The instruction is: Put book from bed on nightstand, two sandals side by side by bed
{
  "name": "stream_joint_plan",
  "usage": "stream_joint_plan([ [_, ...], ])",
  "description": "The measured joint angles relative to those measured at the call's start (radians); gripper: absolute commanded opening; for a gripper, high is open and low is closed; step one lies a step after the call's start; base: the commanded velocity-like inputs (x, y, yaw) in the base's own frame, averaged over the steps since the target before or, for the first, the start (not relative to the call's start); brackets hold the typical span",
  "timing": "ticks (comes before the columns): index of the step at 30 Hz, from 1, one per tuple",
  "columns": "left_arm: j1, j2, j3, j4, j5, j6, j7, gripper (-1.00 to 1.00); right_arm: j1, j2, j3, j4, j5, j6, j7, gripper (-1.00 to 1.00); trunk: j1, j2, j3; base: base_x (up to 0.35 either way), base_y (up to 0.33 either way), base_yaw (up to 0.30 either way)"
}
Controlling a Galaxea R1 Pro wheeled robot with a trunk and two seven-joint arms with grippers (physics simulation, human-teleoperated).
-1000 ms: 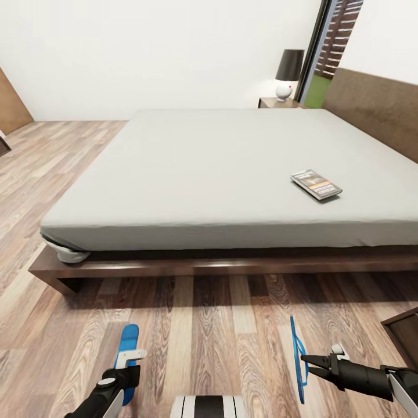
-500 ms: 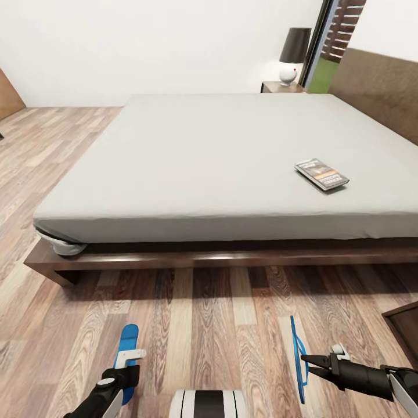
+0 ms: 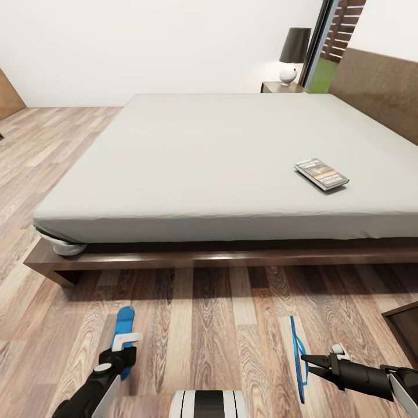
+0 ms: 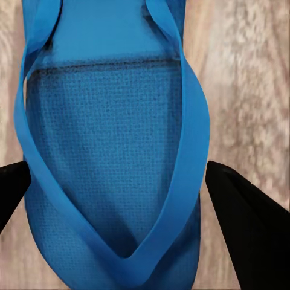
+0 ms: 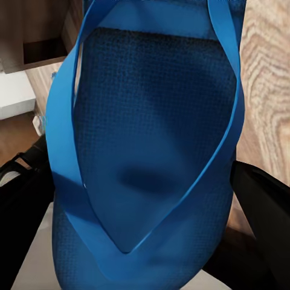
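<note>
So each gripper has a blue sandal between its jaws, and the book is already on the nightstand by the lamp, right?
Not quite. The book lies on the bed, toward the headboard side, as the head view shows; the nightstand holds just the lamp. The rest stands: the left gripper and right gripper each straddle a blue sandal.

Over the last second my head camera dipped and settled, so the whole bedroom slid in the picture; that shift is the camera's, not the furniture's. The one real change is on my left: my left hand (image 3: 123, 346) has carried its blue sandal (image 3: 123, 326) forward toward the bed (image 3: 220, 168), and it now sits further up the floor planks in the head view.
</note>
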Motion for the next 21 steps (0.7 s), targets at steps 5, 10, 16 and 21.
stream_joint_plan([
  [5,0.0,0.003,-0.001,-0.014,0.0,0.001,0.003,-1.0,0.0,0.0,0.0,0.0,0.0,0.0,0.0,-1.0,0.0,0.0,0.0,0.0,0.0,0.0],
  [10,0.0,0.003,-0.002,-0.015,0.0,0.001,0.004,-1.0,0.0,0.001,0.0,0.0,-0.001,-0.001,0.0,-1.0,0.0,0.0,0.0,0.0,0.0,0.0],
  [16,0.0,0.003,-0.002,-0.015,0.001,0.001,0.005,-1.0,0.0,0.001,0.0,0.0,0.001,0.0,0.0,-1.0,0.002,-0.001,-0.019,0.0,0.0,0.0],
  [21,0.0,0.003,-0.002,-0.016,-0.001,0.001,0.006,-1.0,0.0,0.001,0.0,0.0,0.001,-0.001,0.0,-1.0,0.005,-0.002,-0.039,0.0,0.0,0.0],
])
